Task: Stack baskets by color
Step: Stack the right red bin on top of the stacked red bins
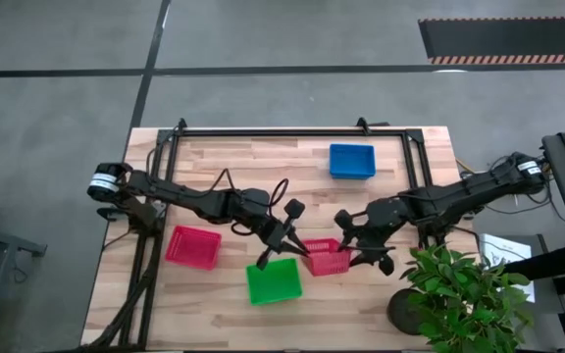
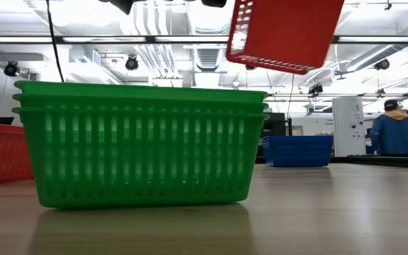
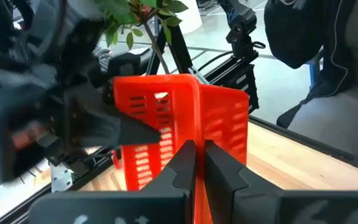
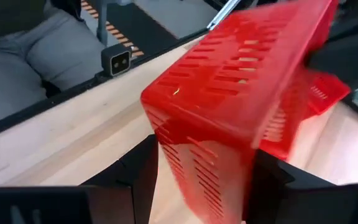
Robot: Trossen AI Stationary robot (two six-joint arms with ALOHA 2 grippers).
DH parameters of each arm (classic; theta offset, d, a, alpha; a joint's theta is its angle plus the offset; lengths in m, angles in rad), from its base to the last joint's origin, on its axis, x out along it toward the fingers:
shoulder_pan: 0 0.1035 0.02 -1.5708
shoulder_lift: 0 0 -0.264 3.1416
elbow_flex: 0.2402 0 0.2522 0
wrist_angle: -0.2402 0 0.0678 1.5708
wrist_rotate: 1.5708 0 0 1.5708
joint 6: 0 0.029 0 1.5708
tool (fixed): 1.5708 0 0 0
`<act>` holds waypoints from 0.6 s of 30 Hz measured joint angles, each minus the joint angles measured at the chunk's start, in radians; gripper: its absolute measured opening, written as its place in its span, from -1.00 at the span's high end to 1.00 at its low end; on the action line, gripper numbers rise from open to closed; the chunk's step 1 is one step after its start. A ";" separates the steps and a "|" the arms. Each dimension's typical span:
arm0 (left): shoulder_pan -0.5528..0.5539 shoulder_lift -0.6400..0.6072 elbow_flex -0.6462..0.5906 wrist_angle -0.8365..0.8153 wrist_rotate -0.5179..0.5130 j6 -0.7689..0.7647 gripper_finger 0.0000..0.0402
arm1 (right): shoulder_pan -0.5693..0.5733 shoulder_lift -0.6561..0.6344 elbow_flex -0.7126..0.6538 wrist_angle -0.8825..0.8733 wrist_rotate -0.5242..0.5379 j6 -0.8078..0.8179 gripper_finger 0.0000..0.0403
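A red basket [image 1: 327, 257] hangs in the air near the table's front middle, tilted [image 2: 282, 32]. My left gripper [image 1: 300, 250] is shut on its left end. My right gripper [image 1: 351, 243] stands open at its right end, one finger on either side of a wall of the basket [image 4: 229, 93]; whether they touch it I cannot tell. Nested green baskets [image 1: 273, 282] rest on their bottoms on the table just left of it, seen stacked in the low view [image 2: 140, 142]. Another red basket [image 1: 192, 245] sits at the left, a blue basket [image 1: 351, 160] at the far side. My left gripper pinches a wall of the red basket [image 3: 194, 134] between its two shut fingers, at the end toward the table's left. The fingers come about level from the table's left. The basket is lifted clear of the table and hangs tilted.
A potted plant [image 1: 459, 294] stands at the table's near right corner, close in front of my right arm. Bare wood lies between the blue basket and the lifted one. A person [image 2: 397, 131] stands in the room far behind the table.
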 joint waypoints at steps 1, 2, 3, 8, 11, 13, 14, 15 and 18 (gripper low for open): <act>-0.001 0.000 0.000 0.001 0.000 0.000 1.00 | 0.000 0.012 0.000 0.006 -0.004 0.008 0.16; -0.002 0.000 0.000 0.001 0.000 0.000 1.00 | 0.000 0.022 0.000 0.007 -0.004 0.009 0.16; -0.002 0.000 0.000 0.001 0.000 0.000 1.00 | 0.000 0.028 0.000 0.006 -0.003 0.009 0.16; -0.001 -0.004 -0.001 -0.027 0.007 0.000 1.00 | -0.011 0.017 0.000 0.017 0.021 0.029 0.16; -0.006 -0.010 -0.001 -0.033 0.031 0.000 1.00 | -0.014 0.010 -0.002 0.029 0.095 0.048 0.16; -0.012 -0.010 -0.002 -0.033 0.038 -0.004 1.00 | -0.016 0.010 -0.002 0.035 0.121 0.049 0.16; -0.016 -0.010 -0.003 -0.036 0.043 -0.007 1.00 | -0.018 0.010 -0.002 0.037 0.134 0.051 0.16; -0.019 -0.010 -0.005 -0.040 0.045 -0.007 1.00 | -0.020 0.010 -0.002 0.040 0.145 0.055 0.16; -0.023 -0.011 -0.013 -0.041 0.050 -0.007 1.00 | -0.026 0.009 0.001 0.044 0.162 0.075 0.13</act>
